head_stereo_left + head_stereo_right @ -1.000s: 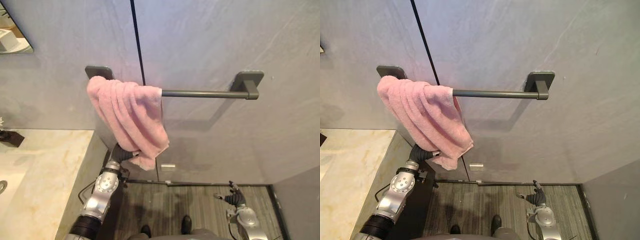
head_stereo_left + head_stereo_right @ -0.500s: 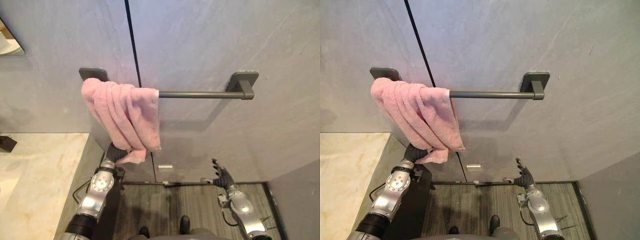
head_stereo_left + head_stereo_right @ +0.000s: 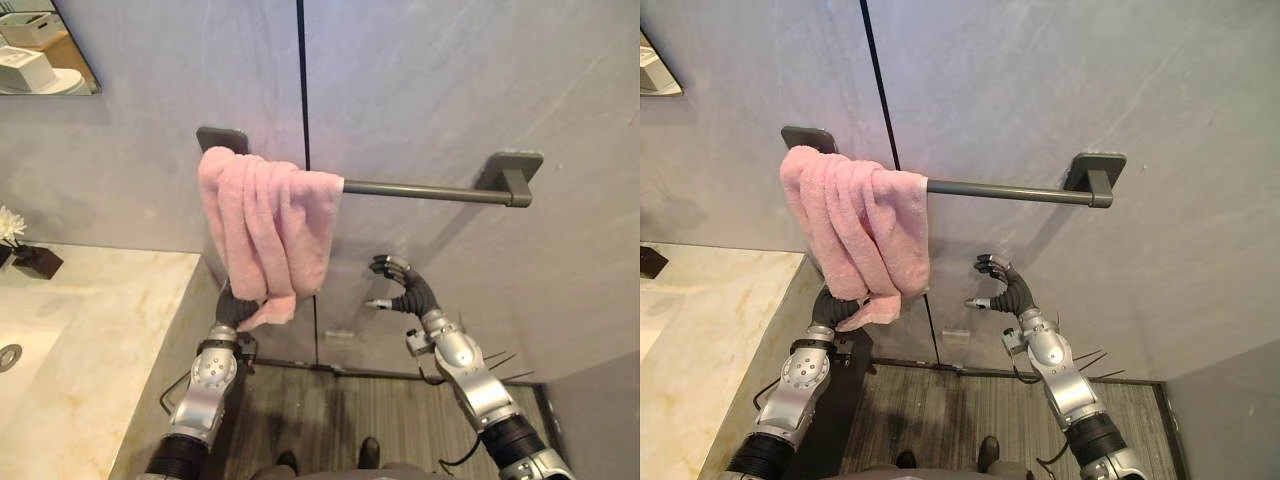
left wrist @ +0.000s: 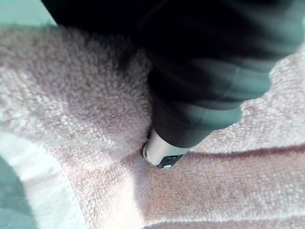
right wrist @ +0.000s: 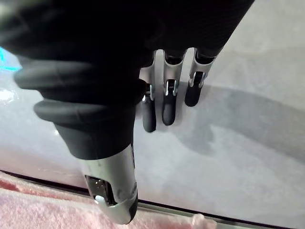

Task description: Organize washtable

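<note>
A pink towel point(image 3: 268, 220) hangs bunched over the left end of a dark grey towel bar point(image 3: 430, 189) on the grey wall. My left hand point(image 3: 234, 308) reaches up under the towel's lower end, which is gathered at the hand. In the left wrist view the thumb point(image 4: 159, 152) presses into the pink towel point(image 4: 71, 119), and the cloth folds around it. My right hand point(image 3: 405, 290) is raised to the right of the towel and below the bar. Its fingers point(image 5: 164, 102) are relaxed, hold nothing and stand apart from the towel.
A marble washtable top point(image 3: 90, 340) lies at the left with a sink drain point(image 3: 6, 357) and a white flower in a dark pot point(image 3: 25, 250). A mirror point(image 3: 40, 50) is at the upper left. A small silver plate point(image 3: 953, 335) sits low on the wall.
My right arm has risen from near the floor to beside the towel. The towel's lower end, drawn out to the right before, now hangs straighter. The camera has shifted.
</note>
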Tool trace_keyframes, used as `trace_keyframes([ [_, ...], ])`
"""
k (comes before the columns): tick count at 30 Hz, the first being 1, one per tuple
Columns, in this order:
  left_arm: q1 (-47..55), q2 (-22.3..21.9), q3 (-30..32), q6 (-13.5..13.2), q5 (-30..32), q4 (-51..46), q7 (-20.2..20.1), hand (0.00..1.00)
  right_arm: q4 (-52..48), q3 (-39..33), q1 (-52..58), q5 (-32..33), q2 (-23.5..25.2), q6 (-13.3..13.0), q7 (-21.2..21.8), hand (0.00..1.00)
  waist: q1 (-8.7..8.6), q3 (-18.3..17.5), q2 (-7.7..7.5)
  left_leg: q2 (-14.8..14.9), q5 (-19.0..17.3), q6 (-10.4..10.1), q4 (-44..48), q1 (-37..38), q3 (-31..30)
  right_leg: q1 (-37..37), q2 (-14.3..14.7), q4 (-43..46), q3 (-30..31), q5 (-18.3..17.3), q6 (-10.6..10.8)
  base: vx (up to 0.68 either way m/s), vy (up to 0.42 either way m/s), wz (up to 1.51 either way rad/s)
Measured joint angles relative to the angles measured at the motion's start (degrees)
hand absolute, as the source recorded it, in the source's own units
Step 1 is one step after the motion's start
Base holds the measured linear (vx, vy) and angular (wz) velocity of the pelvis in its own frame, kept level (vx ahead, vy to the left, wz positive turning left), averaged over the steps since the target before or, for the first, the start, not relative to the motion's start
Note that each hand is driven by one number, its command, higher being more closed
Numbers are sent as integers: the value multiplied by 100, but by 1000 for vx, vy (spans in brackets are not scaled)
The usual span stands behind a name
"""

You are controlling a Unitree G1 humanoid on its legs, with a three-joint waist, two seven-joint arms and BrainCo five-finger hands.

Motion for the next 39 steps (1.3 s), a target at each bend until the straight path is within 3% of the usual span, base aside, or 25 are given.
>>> trace_keyframes([
  [7,82,-73,3,-7,-231,-86,-9,100,61,63,-292,444,225,6,-109,0,24,0,1,-1,1,0,54,-79,-106,1,-8,0,-91,0,0,-18,7,7],
  [15,37,-75,-15,-7,-569,-85,-19,100,839,968,-1230,1276,352,180,287,0,120,2,4,8,4,-6,54,-127,-152,-27,2,0,-123,1,-4,-10,3,2],
  [16,17,-75,-27,-7,-577,-84,-19,100,878,1009,-1281,1330,355,194,298,100,153,2,4,8,4,-6,53,-128,-152,-28,2,0,-123,0,-4,0,0,0],
  [25,-233,-45,-38,-6,-617,-66,-16,100,1140,1335,-1689,1597,415,240,405,100,331,1,2,-6,7,-10,64,-200,-179,-75,10,1,-130,1,-5,2,4,2],
  [35,-232,-43,-34,-6,-612,-66,-21,100,1129,1307,-1740,1630,486,238,411,100,339,2,1,1,7,-11,51,-200,-166,-88,44,0,-115,-1,-5,0,0,0],
  [39,-231,-50,-32,-6,-590,-66,-26,100,891,939,-1424,1626,634,236,423,100,341,3,-2,2,7,-11,48,-192,-147,-90,44,1,-98,-1,-5,0,0,0],
])
